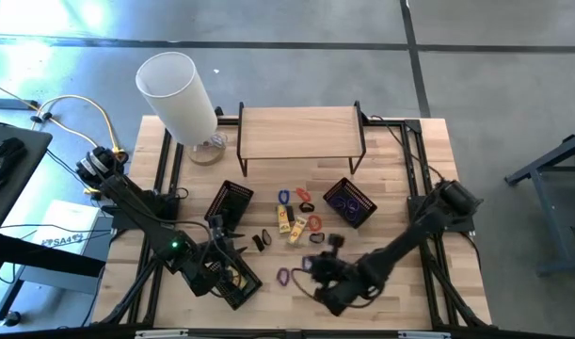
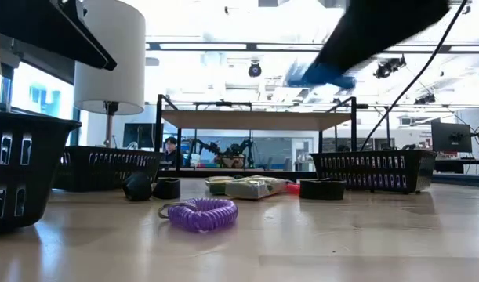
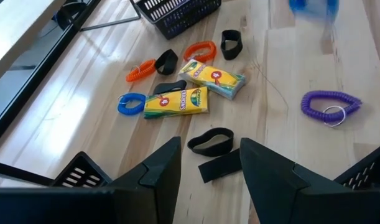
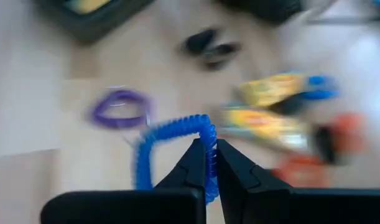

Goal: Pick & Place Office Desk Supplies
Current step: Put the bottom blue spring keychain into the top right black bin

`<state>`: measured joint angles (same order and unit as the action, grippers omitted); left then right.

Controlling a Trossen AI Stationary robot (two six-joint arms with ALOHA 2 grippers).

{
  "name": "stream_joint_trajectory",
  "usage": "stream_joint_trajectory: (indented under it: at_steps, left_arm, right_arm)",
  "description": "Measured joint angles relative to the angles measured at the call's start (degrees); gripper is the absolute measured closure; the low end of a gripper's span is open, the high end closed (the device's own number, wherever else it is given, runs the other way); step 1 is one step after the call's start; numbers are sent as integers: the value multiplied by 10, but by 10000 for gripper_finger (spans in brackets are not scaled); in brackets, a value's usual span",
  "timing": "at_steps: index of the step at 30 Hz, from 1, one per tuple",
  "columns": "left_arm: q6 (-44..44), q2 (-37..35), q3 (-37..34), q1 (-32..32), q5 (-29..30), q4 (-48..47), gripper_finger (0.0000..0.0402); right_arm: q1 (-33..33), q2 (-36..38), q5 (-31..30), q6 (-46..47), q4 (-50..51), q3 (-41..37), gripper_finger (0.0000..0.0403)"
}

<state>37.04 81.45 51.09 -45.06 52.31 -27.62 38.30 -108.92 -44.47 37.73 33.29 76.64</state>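
The supplies lie scattered mid-table: two yellow packets [image 3: 177, 102] [image 1: 287, 221], orange coil bands [image 3: 199, 50], a small blue coil [image 3: 132, 103], black loop bands [image 3: 211, 142] and a purple coil band [image 3: 329, 104] [image 2: 200, 213] [image 1: 284, 276]. My right gripper [image 4: 209, 155] [image 1: 311, 266] hovers near the table's near edge, beside the purple coil, shut on a blue coil band [image 4: 171, 134]. My left gripper [image 3: 208, 168] [image 1: 221, 240] is open, just left of the black bands, touching nothing. My right gripper pinches the blue coil band at one spot of its loop [image 4: 208, 134] between the two fingers. The band is lifted clear of the table [image 2: 321, 74], and the rest of the loop curves away beside the fingers.
Three dark mesh baskets stand around the supplies: one far left [image 1: 229, 202], one near left [image 1: 232, 282] by the left arm, one right [image 1: 349, 201] with purple inside. A wooden riser shelf [image 1: 301, 132] and a white cylinder lamp [image 1: 179, 94] stand at the far edge.
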Motion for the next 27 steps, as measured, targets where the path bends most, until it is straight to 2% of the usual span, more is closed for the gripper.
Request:
stream_joint_trajectory:
  at_steps: [6,8,10,12,14,17,20,24,27]
  left_arm:
    - [2,33,0,20,-1,13,245]
    - [2,44,0,23,-1,13,245]
    - [2,52,0,24,0,16,245]
    - [0,56,0,24,-1,19,245]
    - [-12,56,0,24,-1,33,245]
    - [-44,57,0,24,-10,59,245]
    - [-89,57,0,24,-44,94,245]
    - [-142,57,0,30,-103,136,245]
    - [-174,57,0,30,-130,167,245]
  right_arm:
    - [31,30,-170,98,128,0,395]
    - [35,32,-209,151,178,2,395]
    - [34,30,-220,239,262,0,395]
    - [24,30,-207,356,347,1,395]
    - [7,29,-168,479,440,1,395]
    - [-15,28,-116,602,539,0,395]
    - [-39,28,-70,645,563,-10,395]
    - [-79,29,16,638,542,-29,397]
    - [-104,29,30,612,498,-55,398]
